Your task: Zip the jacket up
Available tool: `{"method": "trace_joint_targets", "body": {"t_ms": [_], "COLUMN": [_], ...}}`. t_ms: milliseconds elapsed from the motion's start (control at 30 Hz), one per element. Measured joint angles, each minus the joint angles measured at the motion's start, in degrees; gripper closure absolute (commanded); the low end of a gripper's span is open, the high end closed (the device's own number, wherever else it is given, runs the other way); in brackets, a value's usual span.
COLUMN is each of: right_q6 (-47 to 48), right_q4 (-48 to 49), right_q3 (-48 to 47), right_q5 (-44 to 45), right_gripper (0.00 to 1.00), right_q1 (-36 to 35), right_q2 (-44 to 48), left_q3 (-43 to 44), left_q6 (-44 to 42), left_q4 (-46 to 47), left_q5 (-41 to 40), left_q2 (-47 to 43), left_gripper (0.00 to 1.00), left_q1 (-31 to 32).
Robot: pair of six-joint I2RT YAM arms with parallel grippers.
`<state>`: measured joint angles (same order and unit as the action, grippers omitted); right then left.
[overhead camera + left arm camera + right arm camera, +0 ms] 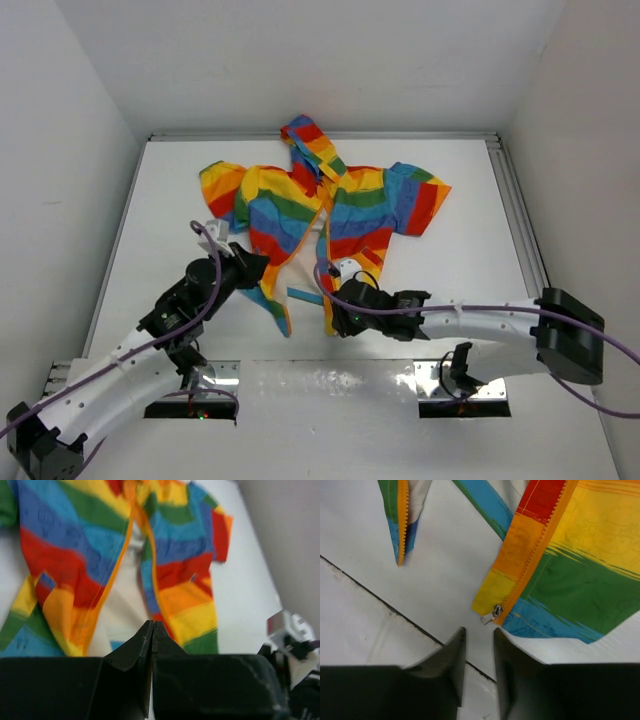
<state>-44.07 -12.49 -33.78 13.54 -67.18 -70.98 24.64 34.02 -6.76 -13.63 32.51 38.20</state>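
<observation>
I hold the right gripper [479,641] parted, empty, just short of the zipper slider [493,614] — lined up to pinch it; left gripper [152,632] clenched on nothing near the jacket [285,215].

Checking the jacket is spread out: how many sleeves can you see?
2. The left sleeve lies flat at the left in the top view, the right sleeve at the right; neither is hidden.

— Where do we find the jacket [330,215]?
— We see it lying flat on the white table [470,270], front up, hood [308,140] at the far end, short sleeves spread.
— Zipped?
— No. We see its rainbow-striped fronts parted along the orange zipper trim, pale lining between, and the metal zipper pull [495,613] at one front's bottom corner.
</observation>
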Motion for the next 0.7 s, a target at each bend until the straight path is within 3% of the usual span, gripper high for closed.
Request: {"method": "trace_joint_targets", "body": {"t_ms": [100,233,467,700], "right_q6": [-1.55,-3.87,-8.52,-12.09], "right_q4": [3.87,10.99,24.87,35.69], "right_q3": [0.00,-0.11,-1.57,-2.16], "right_q5": [-0.33,-2.99,-6.82,-9.49], "right_gripper": [0.56,0.57,0.58,0.61], "right_q1": [0.00,-0.15,-0.44,-0.46], "right_q2": [-3.69,-10.23,-20.31,-25.90], "left_q3": [-2.82,-7.48,-9.44,-11.19], "left_q6": [0.83,2.36,5.20,6.99], "left_q4": [-1.95,-3.37,-7.72,-10.05], "left_q5": [1.57,3.19,1.46,0.66], "left_q2": [0.44,0.04,-4.59,-6.71], "left_gripper": [1.00,1.00,0.86,0.82], "left_q1": [0.00,0.00,0.00,0.00]}}
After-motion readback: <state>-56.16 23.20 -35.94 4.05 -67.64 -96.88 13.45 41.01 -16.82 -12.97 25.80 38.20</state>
